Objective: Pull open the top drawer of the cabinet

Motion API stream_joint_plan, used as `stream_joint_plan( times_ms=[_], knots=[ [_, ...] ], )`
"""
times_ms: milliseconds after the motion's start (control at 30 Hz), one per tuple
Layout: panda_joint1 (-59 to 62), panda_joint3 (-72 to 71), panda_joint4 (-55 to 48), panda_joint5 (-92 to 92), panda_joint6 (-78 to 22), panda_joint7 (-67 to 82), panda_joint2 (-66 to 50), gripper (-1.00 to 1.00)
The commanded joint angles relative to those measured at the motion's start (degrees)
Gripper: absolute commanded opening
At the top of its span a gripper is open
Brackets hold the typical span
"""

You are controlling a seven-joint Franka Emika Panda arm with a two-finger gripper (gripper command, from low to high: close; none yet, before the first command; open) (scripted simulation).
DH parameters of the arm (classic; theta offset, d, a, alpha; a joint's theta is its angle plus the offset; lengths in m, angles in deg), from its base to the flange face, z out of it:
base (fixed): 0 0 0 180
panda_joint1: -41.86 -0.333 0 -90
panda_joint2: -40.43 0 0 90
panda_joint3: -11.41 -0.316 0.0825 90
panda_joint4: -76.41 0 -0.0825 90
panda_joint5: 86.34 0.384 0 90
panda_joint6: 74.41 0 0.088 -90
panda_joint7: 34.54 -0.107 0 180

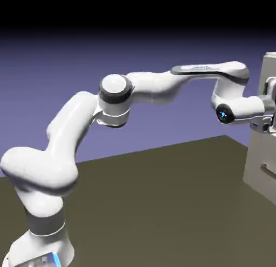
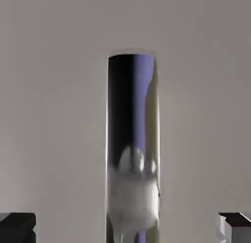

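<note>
Your end effector [image 2: 125, 226] stands fully spread with nothing between its fingertips [image 2: 17, 226]; they sit at 7 and 5 o'clock in the hand view. Dead ahead, a shiny upright bar handle [image 2: 132, 139] mirrors the arm, set against a flat pale grey front. In the exterior view the cabinet [image 1: 261, 153] stands at 3 o'clock on the dark worktop [image 1: 161, 206], the top drawer [image 1: 269, 72] at 2 o'clock. Your hand is right at that drawer front; whether it touches, you cannot tell.

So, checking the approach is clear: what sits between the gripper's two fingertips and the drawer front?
Nothing: in the hand view the open gripper faces the top drawer, whose shiny bar handle runs between the fingertips.
</note>
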Motion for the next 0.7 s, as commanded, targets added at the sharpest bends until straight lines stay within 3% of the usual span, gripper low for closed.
stream_joint_plan(
  times_ms=[0, 667],
  knots=[
    [0.0, 0.0, 0.0, 0.0, 0.0, 0.0, 0.0, -1.0],
    [-26.73, 13.43, 39.44, 2.9, -12.98, 14.58, -15.56, -1.0]
  ],
)
